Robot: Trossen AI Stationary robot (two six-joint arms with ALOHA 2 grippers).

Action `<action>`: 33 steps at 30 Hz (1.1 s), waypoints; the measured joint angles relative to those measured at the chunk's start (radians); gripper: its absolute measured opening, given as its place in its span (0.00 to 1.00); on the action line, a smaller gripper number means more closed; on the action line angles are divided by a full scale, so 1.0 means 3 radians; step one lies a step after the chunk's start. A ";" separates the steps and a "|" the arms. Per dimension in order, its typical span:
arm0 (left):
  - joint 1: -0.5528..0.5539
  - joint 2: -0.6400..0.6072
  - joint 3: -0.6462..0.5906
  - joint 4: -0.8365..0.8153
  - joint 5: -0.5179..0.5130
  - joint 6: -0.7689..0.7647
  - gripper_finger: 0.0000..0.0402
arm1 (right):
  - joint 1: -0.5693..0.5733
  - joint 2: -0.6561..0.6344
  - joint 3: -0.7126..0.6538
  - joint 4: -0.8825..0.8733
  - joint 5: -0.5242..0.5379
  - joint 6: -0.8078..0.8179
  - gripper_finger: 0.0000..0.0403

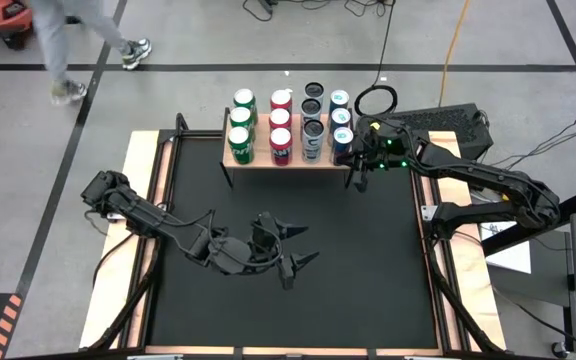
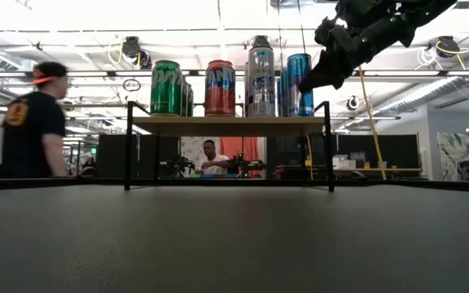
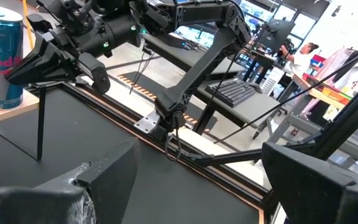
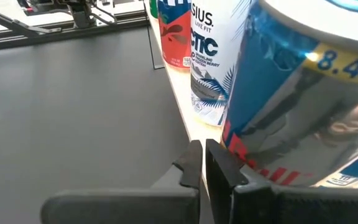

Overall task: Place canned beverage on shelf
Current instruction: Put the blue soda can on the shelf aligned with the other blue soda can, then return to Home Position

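High view, left to right: a person (image 1: 63,40) walks across the upper left of the frame, beyond the table. At lower centre-left the left gripper (image 1: 293,250) waits low over the black table (image 1: 368,290), its fingers spread apart and holding nothing, well clear of the work. At upper centre stands the shelf (image 1: 288,160), carrying four columns of cans: green cans (image 1: 240,145), red cans (image 1: 281,147), silver Celsius cans (image 1: 312,140) and blue Red Bull cans (image 1: 341,138). The front Red Bull can sits at the shelf's right front corner, so the placing looks done. Just right of it, at upper centre-right, the right gripper (image 1: 360,172) hangs with its fingers pressed together and empty, beside that can rather than around it, probably a nudge or a retreat; I cannot tell whether they touch.
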 joint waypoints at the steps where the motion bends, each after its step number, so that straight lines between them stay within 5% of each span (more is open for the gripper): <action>1: 0.0000 0.0000 0.0000 0.0000 0.0001 0.0000 0.85 | 0.0000 0.0000 0.0000 0.0003 0.0002 -0.0001 0.00; 13: 0.0000 0.0000 0.0000 0.0000 0.0074 -0.0003 0.85 | 0.0000 -0.0002 0.0000 0.0008 0.0068 -0.0024 0.00; 19: 0.0000 0.0000 0.0000 0.0001 0.0077 -0.0006 0.85 | 0.0022 -0.0124 0.0001 -0.0006 -0.0281 0.0333 0.00; 33: 0.0003 0.0000 0.0000 0.0003 0.0077 0.0001 0.85 | 0.0545 -0.1303 0.0296 -0.1162 -0.0665 0.0962 0.00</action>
